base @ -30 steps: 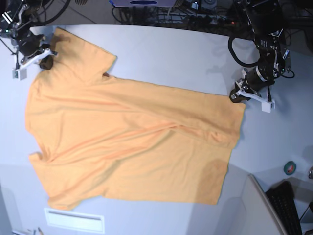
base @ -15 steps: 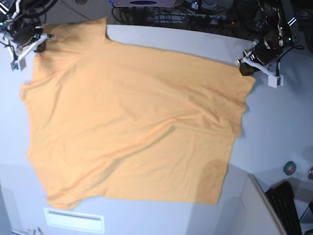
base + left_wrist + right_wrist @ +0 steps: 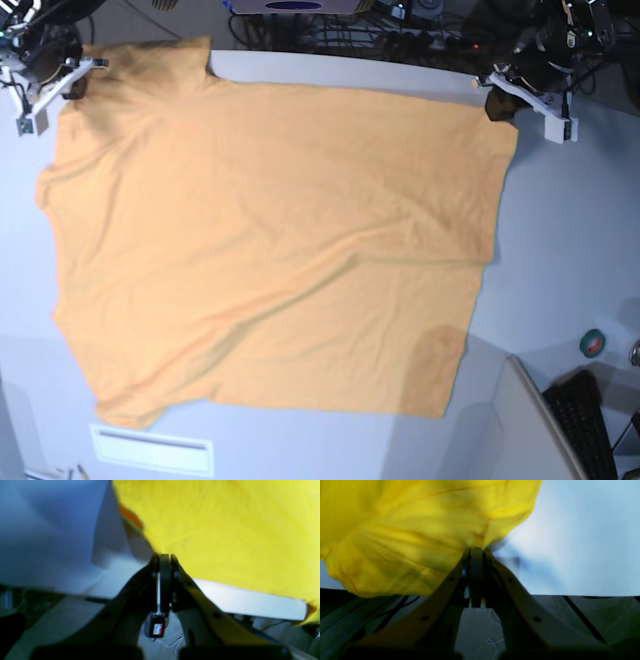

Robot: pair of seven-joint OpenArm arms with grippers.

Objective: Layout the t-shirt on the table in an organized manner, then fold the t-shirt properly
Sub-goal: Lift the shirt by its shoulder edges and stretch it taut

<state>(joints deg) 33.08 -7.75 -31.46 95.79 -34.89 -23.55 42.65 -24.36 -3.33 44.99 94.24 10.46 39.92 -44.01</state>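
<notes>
The orange-yellow t-shirt (image 3: 270, 240) lies spread almost flat over the white-grey table (image 3: 570, 220), with a few soft creases across its middle. At the far right corner of the cloth, my left gripper (image 3: 497, 103) is shut on the shirt's edge. The left wrist view shows the closed jaws (image 3: 163, 556) pinching the yellow fabric (image 3: 225, 530) near the table's edge (image 3: 250, 602). At the far left, my right gripper (image 3: 76, 80) is shut on the shirt by a sleeve. In the right wrist view, the fabric (image 3: 407, 537) bunches at the closed tips (image 3: 476, 550). No lettering shows.
A green tape roll (image 3: 593, 343) and a black keyboard (image 3: 585, 425) sit at the near right, beside a grey panel (image 3: 520, 420). A white label strip (image 3: 150, 448) lies at the near left. Cables and equipment (image 3: 330, 30) crowd the space behind the far edge.
Both grippers have pulled the shirt's far edge back toward the table's far side. The folded-over upper part has opened out, and the shirt now lies much flatter and wider.
</notes>
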